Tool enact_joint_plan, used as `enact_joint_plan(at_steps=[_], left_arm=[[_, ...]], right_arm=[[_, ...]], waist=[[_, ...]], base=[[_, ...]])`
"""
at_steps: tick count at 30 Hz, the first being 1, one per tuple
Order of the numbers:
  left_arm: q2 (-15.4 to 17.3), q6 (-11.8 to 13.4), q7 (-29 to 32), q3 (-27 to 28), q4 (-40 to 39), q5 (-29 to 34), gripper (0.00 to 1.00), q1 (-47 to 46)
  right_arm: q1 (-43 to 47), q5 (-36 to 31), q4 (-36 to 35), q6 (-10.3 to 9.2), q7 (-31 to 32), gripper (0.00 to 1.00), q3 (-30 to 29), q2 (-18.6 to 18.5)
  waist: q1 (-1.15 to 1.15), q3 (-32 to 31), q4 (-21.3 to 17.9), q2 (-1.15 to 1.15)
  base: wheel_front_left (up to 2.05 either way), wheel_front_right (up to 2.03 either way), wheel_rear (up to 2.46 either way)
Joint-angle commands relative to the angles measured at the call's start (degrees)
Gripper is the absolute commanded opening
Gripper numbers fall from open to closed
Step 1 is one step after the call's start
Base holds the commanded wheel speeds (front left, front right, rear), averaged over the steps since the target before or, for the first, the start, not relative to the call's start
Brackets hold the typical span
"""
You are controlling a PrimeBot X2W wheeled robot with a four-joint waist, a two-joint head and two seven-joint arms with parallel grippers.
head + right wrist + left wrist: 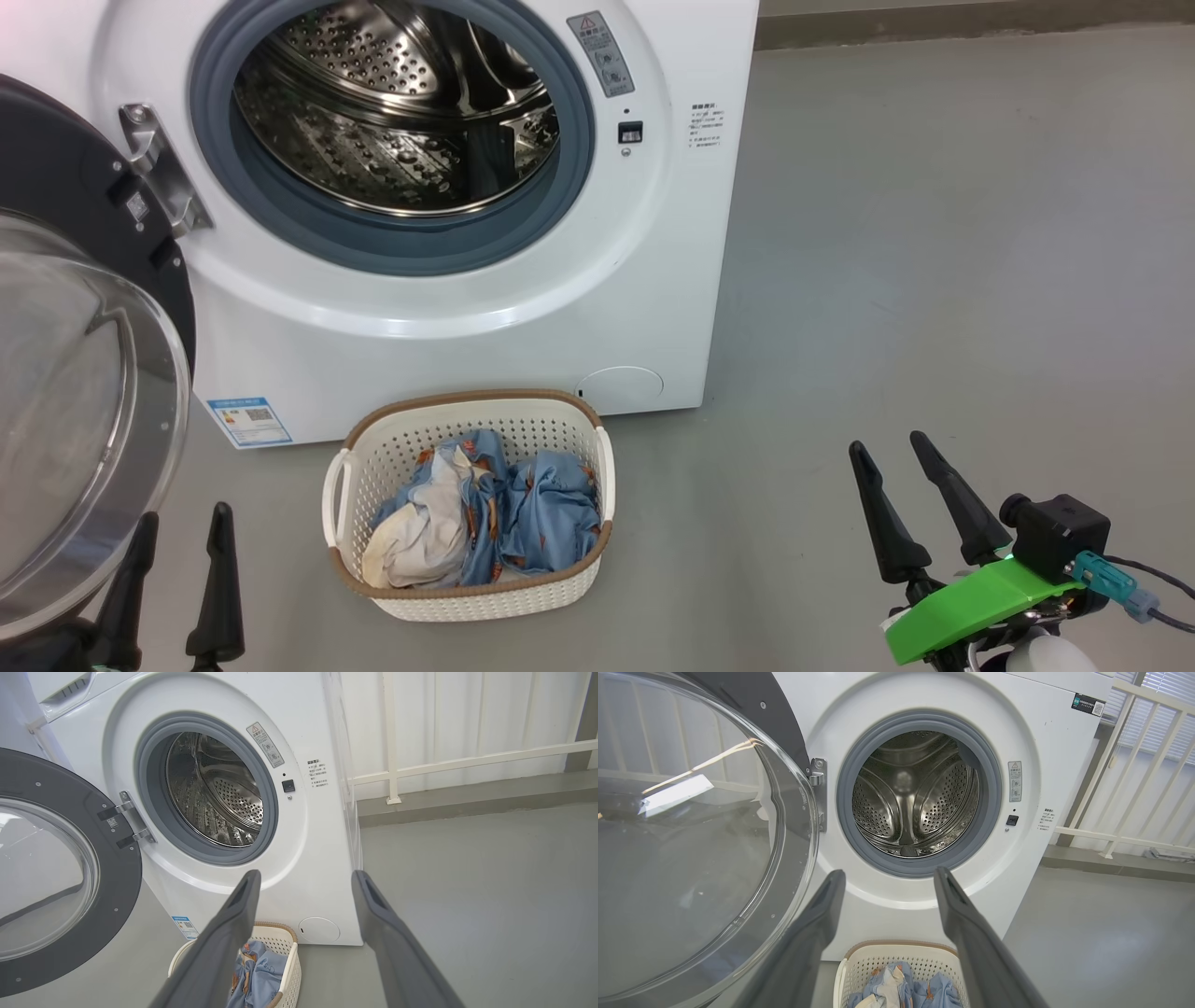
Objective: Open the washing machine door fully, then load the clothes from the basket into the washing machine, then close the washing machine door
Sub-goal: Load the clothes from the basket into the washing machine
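The light blue printed fabric clothes (523, 513) lie heaped in the cream-white perforated plastic basket (471, 399). It sits to the right of the left end effector (183, 513), the nearer one, and well left of the right end effector (887, 443). Both are spread wide and empty.

One washer (467, 355) at the upper left of the frame, with one drum (392, 112), one door (75, 392), one hinge (163, 168), one blue sticker (249, 422) and one round cap (621, 387). One basket (467, 401) at lower centre. The clothes (532, 509) in it form one crumpled heap; the number of pieces cannot be told. Two in all: left end effector (185, 513) at lower left, right end effector (887, 442) at lower right, with two fingers (219, 579) each.
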Motion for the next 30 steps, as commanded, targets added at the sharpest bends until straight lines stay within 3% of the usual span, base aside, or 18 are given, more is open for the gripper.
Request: enact_joint_plan(at_steps=[1,30], left_arm=[[0.8,-0.5,-0.5,2.5,-1.1,1.0,1.0,-1.6],[-0.1,-1.9,-0.5,3.2,-0.2,3.1,1.0,-2.5]], right_arm=[[-1.3,-0.3,-1.7,0.09,-0.7,1.0,1.2,-0.4],[-1.3,0.0,-1.5,0.09,-0.7,1.0,1.7,-0.5]], waist=[[0.0,0.1,0.0,0.0],[0.0,0.2,1.0,0.0]], base=[[0.0,0.0,0.0],[0.09,-0.09,0.0]])
